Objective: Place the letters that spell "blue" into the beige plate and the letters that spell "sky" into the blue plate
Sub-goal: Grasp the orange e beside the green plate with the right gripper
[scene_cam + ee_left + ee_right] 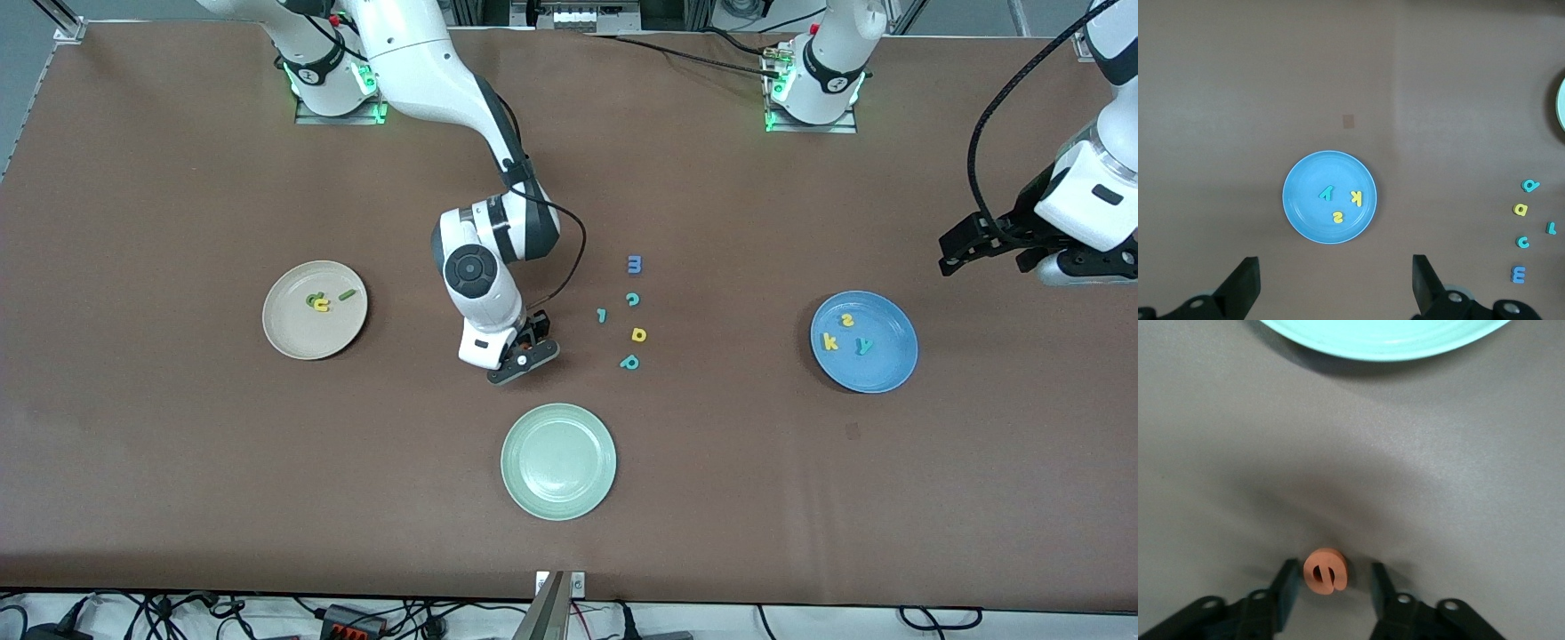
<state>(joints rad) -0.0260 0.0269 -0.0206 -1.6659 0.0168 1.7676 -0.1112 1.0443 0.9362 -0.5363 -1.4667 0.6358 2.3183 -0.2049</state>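
The orange e (pixel 1326 571) lies flat on the table between the fingers of my right gripper (pixel 1333 577), which is low at mid-table (pixel 524 353) and open, with one finger close to the letter and a gap at the other. The beige plate (pixel 302 342) holds a yellow u (pixel 318 304), a green b (pixel 310 299) and a green l (pixel 347 294). The blue plate (pixel 880 369) holds a yellow s (pixel 847 321), a yellow k (pixel 830 341) and a teal y (pixel 862 346). My left gripper (pixel 982 249) waits open and empty, raised by the blue plate (pixel 1298 213).
A pale green plate (pixel 558 460) sits nearer the front camera than the right gripper. Loose letters lie between the right gripper and the blue plate: blue m (pixel 634 264), teal c (pixel 632 300), small teal hooked letter (pixel 602 315), yellow round-bellied letter (pixel 638 334), teal p (pixel 629 362).
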